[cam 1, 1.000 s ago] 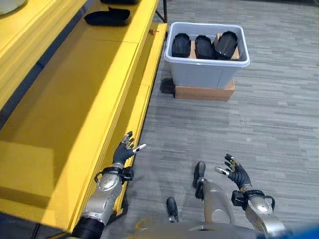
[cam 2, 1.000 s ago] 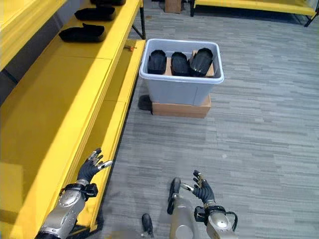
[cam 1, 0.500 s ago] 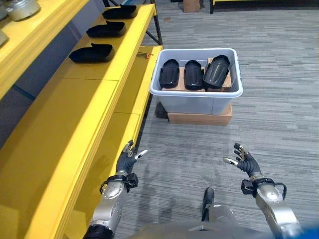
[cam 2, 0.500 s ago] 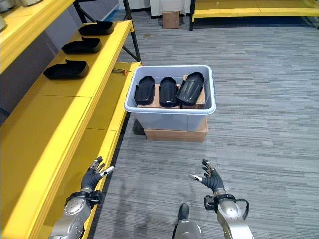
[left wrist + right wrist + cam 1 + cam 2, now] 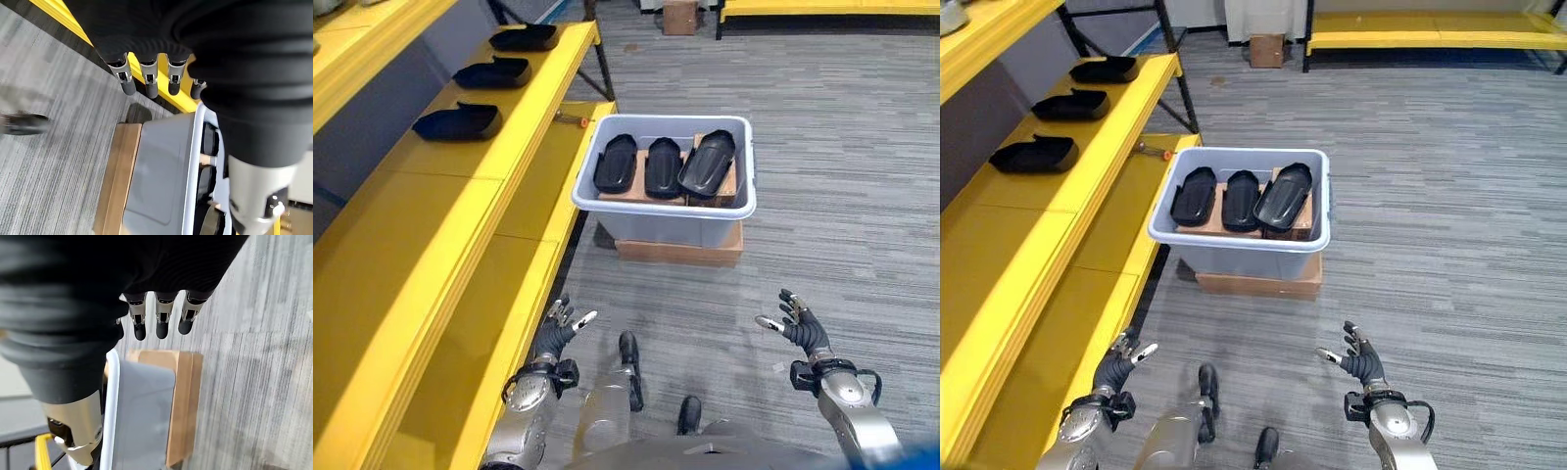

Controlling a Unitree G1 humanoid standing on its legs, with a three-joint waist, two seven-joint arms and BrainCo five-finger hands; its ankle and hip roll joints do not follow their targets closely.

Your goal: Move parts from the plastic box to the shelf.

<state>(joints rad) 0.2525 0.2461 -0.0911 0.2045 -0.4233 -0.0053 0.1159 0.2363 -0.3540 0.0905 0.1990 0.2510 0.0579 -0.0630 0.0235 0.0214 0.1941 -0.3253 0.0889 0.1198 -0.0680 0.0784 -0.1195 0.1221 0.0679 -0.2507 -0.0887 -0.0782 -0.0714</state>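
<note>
A grey plastic box stands on a low wooden base on the carpet, beside the yellow shelf. Three black curved parts lie side by side in the box. Three more black parts rest in a row on the shelf's far end. My left hand hovers low by the shelf's edge, fingers spread and empty. My right hand hangs open over the carpet, well short of the box. Both wrist views look along straight fingers toward the box.
A lower yellow shelf board runs along the left near the floor. A small cardboard box and another yellow rack stand at the far end of the room. Open grey carpet lies to the right of the box.
The camera has shifted, so the box and shelf sit lower and nearer in view. Both hands stay open and empty, low in front of me.
</note>
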